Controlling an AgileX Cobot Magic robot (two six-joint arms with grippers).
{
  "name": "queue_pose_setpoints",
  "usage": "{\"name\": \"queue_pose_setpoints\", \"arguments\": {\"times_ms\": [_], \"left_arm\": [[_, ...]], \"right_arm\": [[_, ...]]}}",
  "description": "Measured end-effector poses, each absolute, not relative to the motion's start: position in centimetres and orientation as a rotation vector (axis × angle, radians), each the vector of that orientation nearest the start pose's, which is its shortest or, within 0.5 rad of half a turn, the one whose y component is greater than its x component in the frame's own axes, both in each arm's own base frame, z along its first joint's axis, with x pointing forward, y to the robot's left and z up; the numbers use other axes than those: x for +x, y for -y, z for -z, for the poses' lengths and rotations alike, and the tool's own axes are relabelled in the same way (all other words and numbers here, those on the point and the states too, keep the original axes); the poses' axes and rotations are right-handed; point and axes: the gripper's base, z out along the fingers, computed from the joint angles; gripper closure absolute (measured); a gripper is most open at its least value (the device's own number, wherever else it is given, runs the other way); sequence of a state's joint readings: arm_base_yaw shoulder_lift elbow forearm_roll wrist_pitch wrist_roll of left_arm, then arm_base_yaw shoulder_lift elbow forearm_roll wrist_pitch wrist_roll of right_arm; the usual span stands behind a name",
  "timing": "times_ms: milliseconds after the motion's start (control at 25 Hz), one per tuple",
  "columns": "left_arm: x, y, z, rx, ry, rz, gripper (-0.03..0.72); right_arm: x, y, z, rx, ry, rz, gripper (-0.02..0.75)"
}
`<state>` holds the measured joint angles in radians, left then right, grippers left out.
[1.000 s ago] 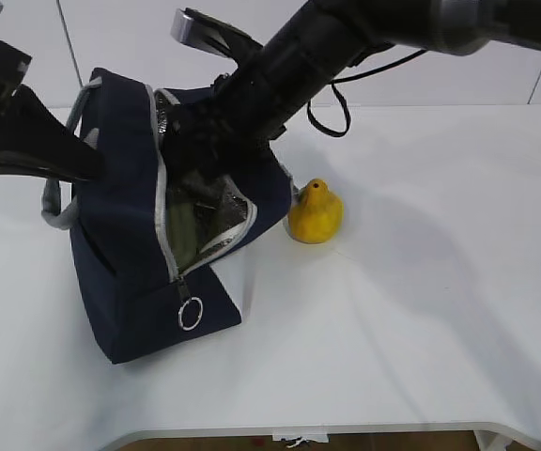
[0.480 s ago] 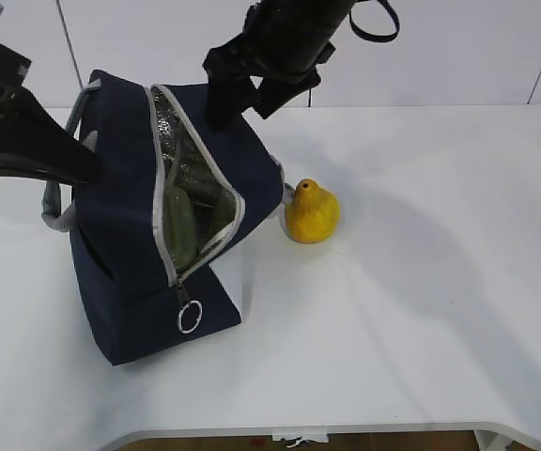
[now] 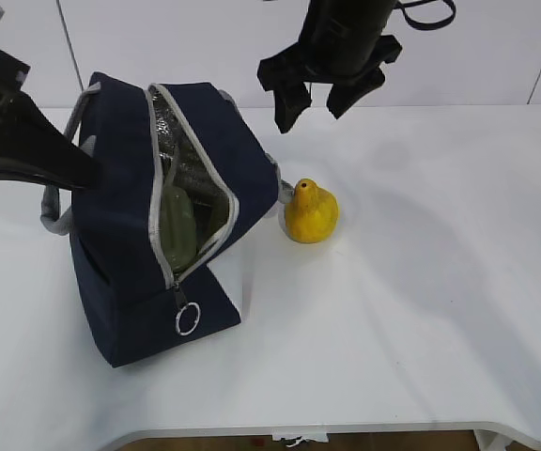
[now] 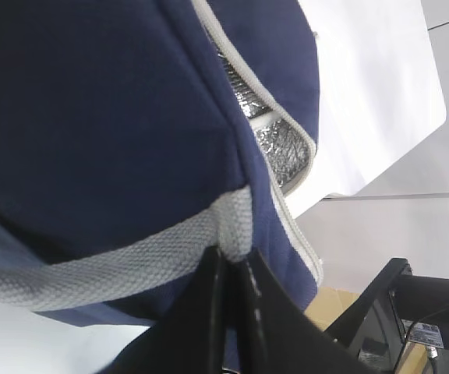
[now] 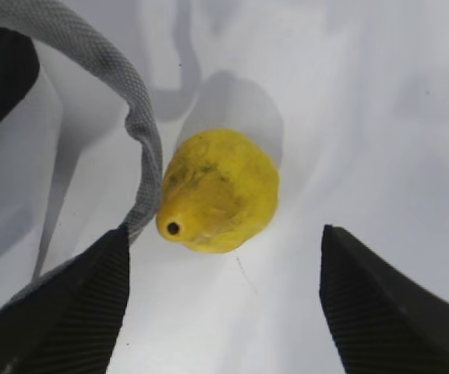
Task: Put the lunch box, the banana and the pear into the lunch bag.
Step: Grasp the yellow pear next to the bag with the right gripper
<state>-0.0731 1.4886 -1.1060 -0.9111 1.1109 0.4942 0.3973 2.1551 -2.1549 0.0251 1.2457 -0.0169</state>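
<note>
While the pale green lunch box sits in the big navy-blue fabric lunch bag, I see the small yellow pear on the white table, my right fingers apart above it, my left fingers clamped on the bag's grey woven handle, and I can't see the banana.

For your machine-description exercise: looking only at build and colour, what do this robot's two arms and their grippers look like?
Both arms are black. The right gripper ends in two broad, wedge-shaped black fingers with finely ribbed pads, and a black cable loops beside its wrist. The left gripper has flat, tapering black fingers with a faint dotted line along one edge, and a silver-grey part sits at the arm's top.
</note>
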Motion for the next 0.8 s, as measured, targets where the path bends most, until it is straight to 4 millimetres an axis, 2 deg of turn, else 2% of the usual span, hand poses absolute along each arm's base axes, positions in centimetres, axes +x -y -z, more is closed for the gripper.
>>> {"name": "queue_pose_setpoints", "arguments": {"times_ms": [240, 400, 600, 800], "left_arm": [[28.0, 8.5, -29.6, 0.275, -2.591, 1.101, 0.694], [28.0, 8.5, -29.6, 0.275, -2.592, 1.101, 0.694], [28.0, 8.5, -29.6, 0.276, -2.592, 1.102, 0.694], [27.9, 8.5, -29.6, 0.277, -2.593, 1.103, 0.694]], "right_arm": [[43.5, -17.5, -27.7, -0.535, -2.760, -0.117, 0.157], [43.4, -17.9, -27.2, -0.519, -2.781, -0.174, 0.157], [44.0, -18.4, -24.6, -0.521, -2.840, -0.196, 0.157], [44.2, -18.3, -24.2, -0.526, -2.844, -0.168, 0.157]]}}
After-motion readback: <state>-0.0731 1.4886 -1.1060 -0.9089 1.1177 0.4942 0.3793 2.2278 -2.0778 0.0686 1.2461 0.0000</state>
